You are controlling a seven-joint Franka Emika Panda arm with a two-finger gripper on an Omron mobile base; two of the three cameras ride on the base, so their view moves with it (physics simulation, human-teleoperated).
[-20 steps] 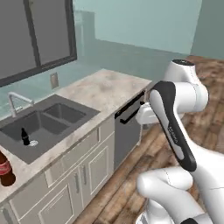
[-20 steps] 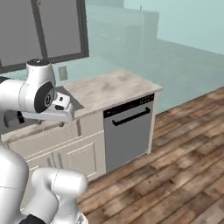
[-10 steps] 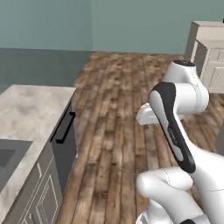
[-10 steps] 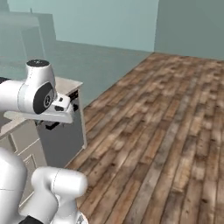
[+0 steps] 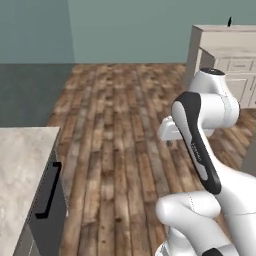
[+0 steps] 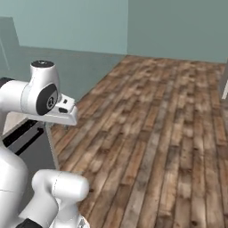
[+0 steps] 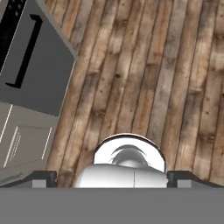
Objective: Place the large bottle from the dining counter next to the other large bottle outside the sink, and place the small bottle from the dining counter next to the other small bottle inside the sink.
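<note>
Facing open wood floor, the gripper hangs spread wide, holding nothing. Dishwasher edge sits left; counter corner nearby.

White arm with dark joints

Glossy rounded white links, a curved black band along the forearm, round dark grey shoulder cap.

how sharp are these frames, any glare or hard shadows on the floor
Left base view: soft, slightly blurred render, wood floor evenly lit, no glare. Right base view: same flat light, faint sheen on planks. Hand view: dishwasher front crisp-edged, no cast shadows visible.
</note>
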